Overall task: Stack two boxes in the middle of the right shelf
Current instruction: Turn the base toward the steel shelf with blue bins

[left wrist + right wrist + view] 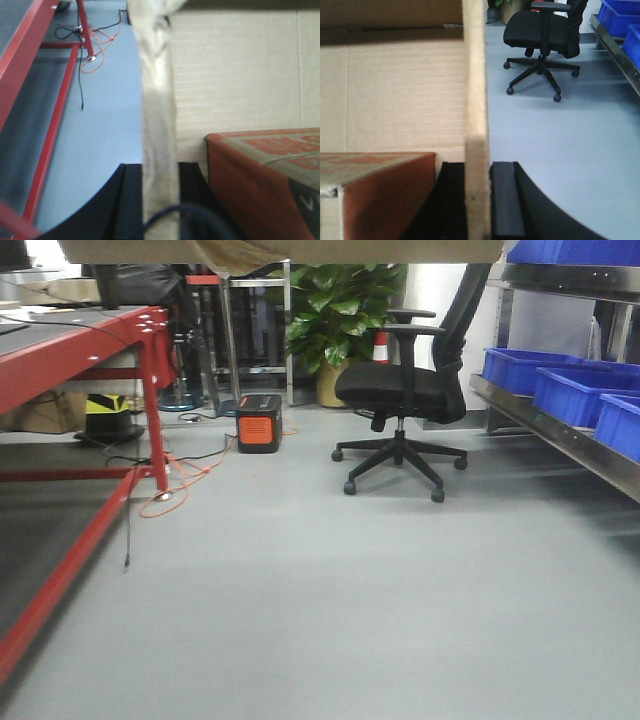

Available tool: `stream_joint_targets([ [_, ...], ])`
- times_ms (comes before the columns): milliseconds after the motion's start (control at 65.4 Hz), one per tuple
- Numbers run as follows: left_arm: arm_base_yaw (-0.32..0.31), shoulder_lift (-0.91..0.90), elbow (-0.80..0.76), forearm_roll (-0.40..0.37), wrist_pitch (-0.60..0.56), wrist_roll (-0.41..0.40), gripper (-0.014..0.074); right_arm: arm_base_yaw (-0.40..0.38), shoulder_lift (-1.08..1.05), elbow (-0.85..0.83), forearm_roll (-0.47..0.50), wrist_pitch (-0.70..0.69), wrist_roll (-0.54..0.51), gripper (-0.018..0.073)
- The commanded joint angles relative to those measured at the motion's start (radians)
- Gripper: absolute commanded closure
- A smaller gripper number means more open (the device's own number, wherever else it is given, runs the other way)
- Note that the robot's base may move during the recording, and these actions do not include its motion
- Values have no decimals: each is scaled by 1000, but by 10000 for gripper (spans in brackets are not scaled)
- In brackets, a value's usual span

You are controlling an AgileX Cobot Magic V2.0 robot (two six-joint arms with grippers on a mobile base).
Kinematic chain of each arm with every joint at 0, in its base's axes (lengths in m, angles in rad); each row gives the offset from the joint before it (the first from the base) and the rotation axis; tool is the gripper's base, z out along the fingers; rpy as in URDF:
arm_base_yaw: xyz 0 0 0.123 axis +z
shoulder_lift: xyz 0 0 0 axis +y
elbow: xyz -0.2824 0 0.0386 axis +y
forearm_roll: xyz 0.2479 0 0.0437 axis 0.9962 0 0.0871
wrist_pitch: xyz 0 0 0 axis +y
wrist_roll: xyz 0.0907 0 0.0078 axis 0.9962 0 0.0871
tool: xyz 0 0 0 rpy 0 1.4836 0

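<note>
Brown cardboard, thin and bendy, light to lift but easy to crush. Held by two side walls: left gripper [160,175] pinched tight on one crinkled wall, right gripper [478,172] pinched tight on the other, straighter wall. With black fingers [507,200] pressed on both sides of each wall, touching, no gap to see.

Up in the air between the two arms, that big box [235,75], high above the grey floor [330,620]. From the front, just a tan strip along the top edge.

Inside, a red-orange carton [265,175], sitting just beside both pinched walls. Probably a bit heavier because of that, so likely to sag at the walls. Best to grip low on the walls, close to the stiff corners, and squeeze gently. Keep both sides level and move together.

Off to the right, well apart from the box, a steel shelf [560,440] with blue bins [585,390] on the two tiers in sight. Cannot tell which tier counts as the middle. More than one brown box in sight.
</note>
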Motion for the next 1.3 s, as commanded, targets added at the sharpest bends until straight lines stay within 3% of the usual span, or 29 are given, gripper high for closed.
stream_joint_targets([
  [0, 0, -8, -16, 36, -17, -1, 707, -8, -18, -13, -48, -54, 2, 715],
  [1284, 0, -8, -16, 38, -17, -1, 707, -8, -18, -13, -48, -62, 2, 715],
])
